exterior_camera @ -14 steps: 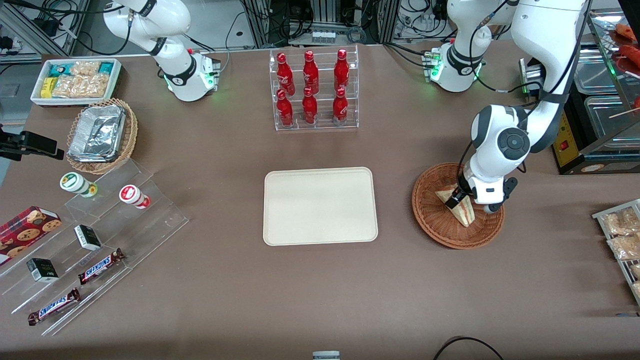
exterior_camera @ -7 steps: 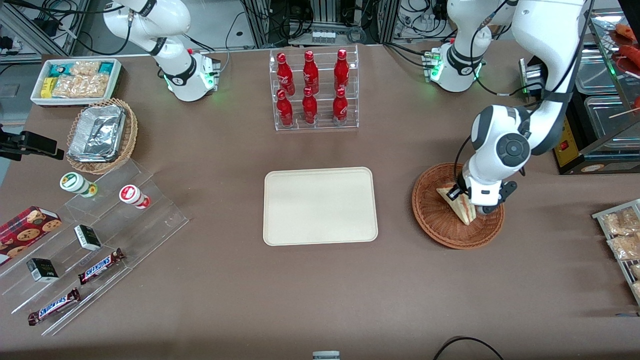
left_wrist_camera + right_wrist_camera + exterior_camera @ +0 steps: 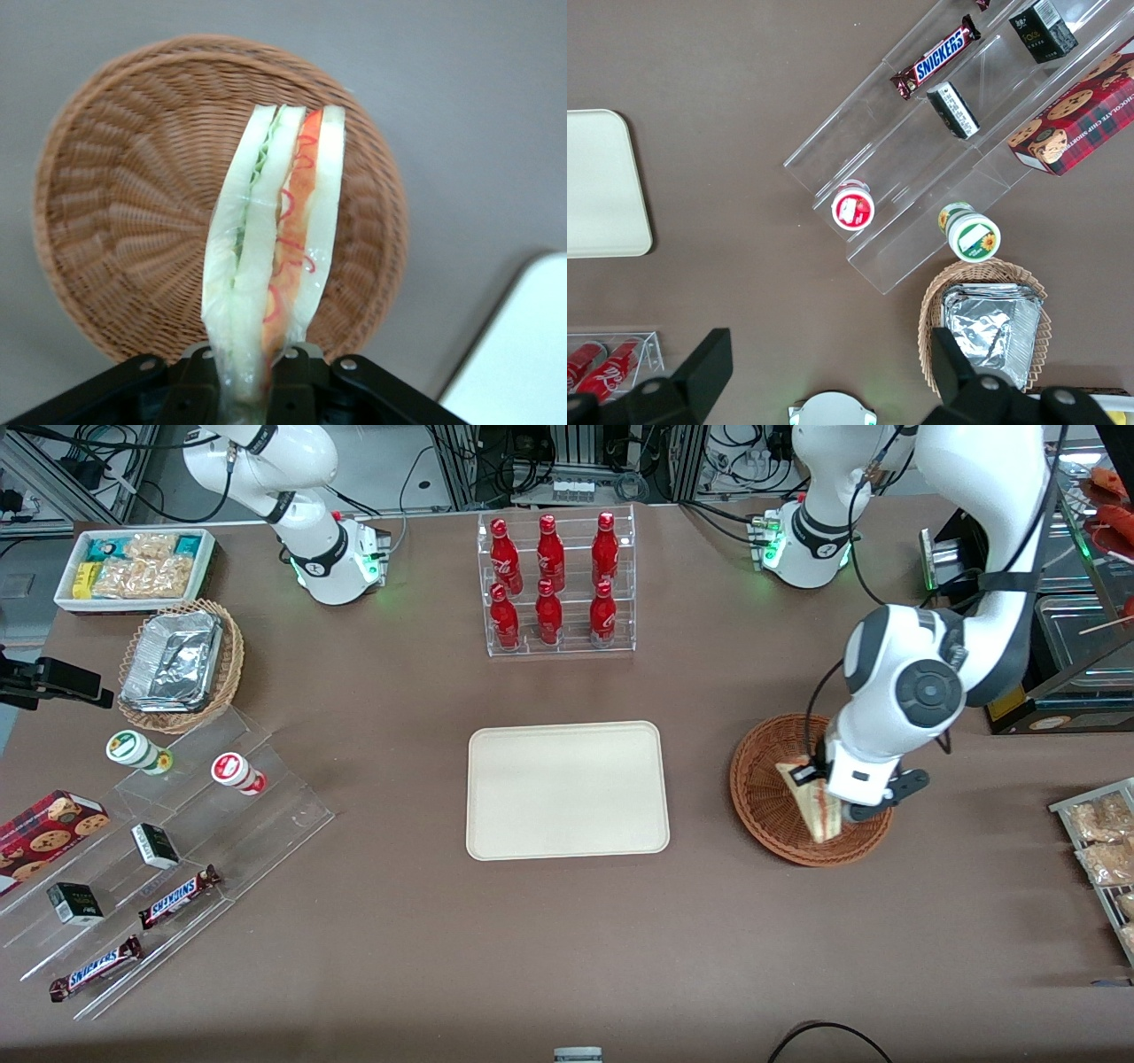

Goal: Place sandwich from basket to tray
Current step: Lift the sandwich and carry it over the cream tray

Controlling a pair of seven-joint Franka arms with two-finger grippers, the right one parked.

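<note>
The reddish-brown wicker basket (image 3: 771, 806) stands on the table beside the cream tray (image 3: 567, 789), toward the working arm's end. My left gripper (image 3: 819, 793) is shut on the sandwich (image 3: 819, 810) and holds it lifted above the basket. In the left wrist view the sandwich (image 3: 279, 239), white bread with red, orange and green filling, stands on edge between the black fingers (image 3: 310, 376), with the basket (image 3: 115, 212) below it, nothing else in it. A corner of the tray (image 3: 532, 354) shows there too. The tray holds nothing.
A clear rack of red bottles (image 3: 554, 584) stands farther from the camera than the tray. A clear stepped display with snack bars (image 3: 168, 850), a tan basket of foil trays (image 3: 182, 664) and a white snack bin (image 3: 133, 567) lie toward the parked arm's end. Packets (image 3: 1099, 841) lie near the basket.
My gripper has closed on the sandwich and raised it off the basket floor, turning it on edge. The wrist has shifted slightly nearer the camera.
</note>
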